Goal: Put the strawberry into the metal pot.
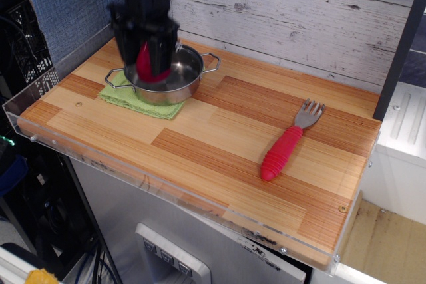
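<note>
The metal pot (181, 76) stands on a green cloth at the back left of the wooden board; it is shiny steel with two wire loop handles. My black gripper (148, 64) hangs over the pot's left half, its fingers reaching down into the pot's opening. It is shut on the strawberry (148, 66), a glossy dark-red piece held between the fingers at about rim height. The strawberry's lower tip shows below the fingers, inside the pot's opening.
A fork with a red ribbed handle (282, 152) lies on the right half of the board. The green cloth (136, 102) sticks out from under the pot. A clear plastic rim (40, 86) edges the board's left and front. A grey plank wall stands behind.
</note>
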`<action>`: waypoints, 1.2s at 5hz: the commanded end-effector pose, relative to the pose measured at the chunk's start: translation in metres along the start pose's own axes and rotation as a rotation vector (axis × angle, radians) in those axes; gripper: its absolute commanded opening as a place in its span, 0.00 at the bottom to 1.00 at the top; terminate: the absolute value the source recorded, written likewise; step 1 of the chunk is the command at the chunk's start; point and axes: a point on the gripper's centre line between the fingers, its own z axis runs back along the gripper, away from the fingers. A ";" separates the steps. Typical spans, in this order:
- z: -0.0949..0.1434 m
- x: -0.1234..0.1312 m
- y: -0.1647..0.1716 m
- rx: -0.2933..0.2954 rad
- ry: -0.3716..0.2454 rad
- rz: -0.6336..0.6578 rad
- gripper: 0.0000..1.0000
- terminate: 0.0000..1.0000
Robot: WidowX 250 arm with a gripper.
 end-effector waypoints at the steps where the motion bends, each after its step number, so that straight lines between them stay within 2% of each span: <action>1: 0.009 -0.003 0.000 0.019 -0.008 -0.007 1.00 0.00; 2: 0.017 -0.005 -0.002 0.013 -0.033 -0.018 1.00 0.00; 3: 0.043 -0.010 0.001 0.014 -0.104 -0.031 1.00 0.00; 4: 0.091 -0.020 0.009 0.024 -0.205 -0.010 1.00 0.00; 5: 0.139 -0.037 0.018 -0.028 -0.224 0.101 1.00 0.00; 6: 0.158 -0.044 0.016 -0.053 -0.197 0.152 1.00 0.00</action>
